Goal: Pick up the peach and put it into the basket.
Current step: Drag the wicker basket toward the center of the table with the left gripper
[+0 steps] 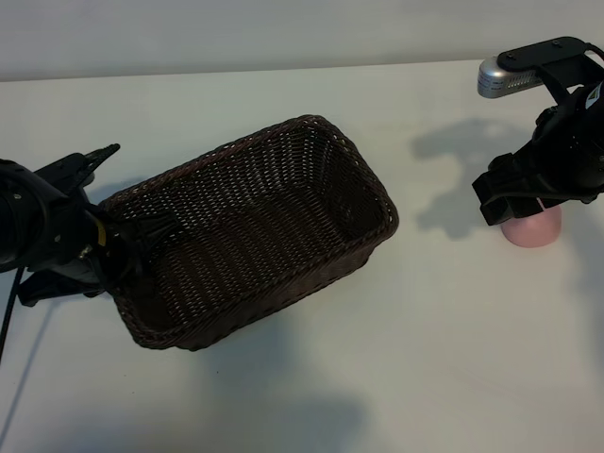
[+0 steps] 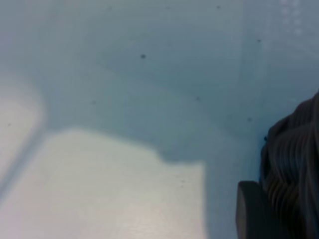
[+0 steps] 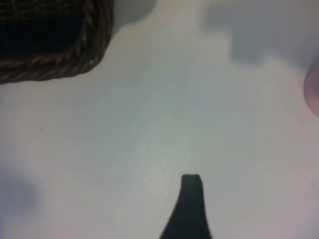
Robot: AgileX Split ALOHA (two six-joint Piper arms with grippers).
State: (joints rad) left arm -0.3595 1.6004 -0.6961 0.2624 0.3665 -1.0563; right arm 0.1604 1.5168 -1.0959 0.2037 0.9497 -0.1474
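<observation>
The dark-brown wicker basket (image 1: 255, 226) lies slantwise in the middle of the table. At its left end my left gripper (image 1: 127, 245) sits on the rim. In the left wrist view one finger (image 2: 249, 211) presses against the woven wall (image 2: 294, 164), so it is shut on the basket's edge. The pale-pink peach (image 1: 533, 229) rests on the table at the far right. My right gripper (image 1: 524, 193) hangs just above it and hides its top. In the right wrist view one dark finger (image 3: 192, 201) shows over bare table. The peach (image 3: 314, 94) lies off to one side, so the gripper is open and empty.
The white tabletop (image 1: 425, 359) stretches between the basket's right end and the peach. A basket corner (image 3: 60, 45) shows in the right wrist view. A silver camera mount (image 1: 510, 75) sits above the right arm.
</observation>
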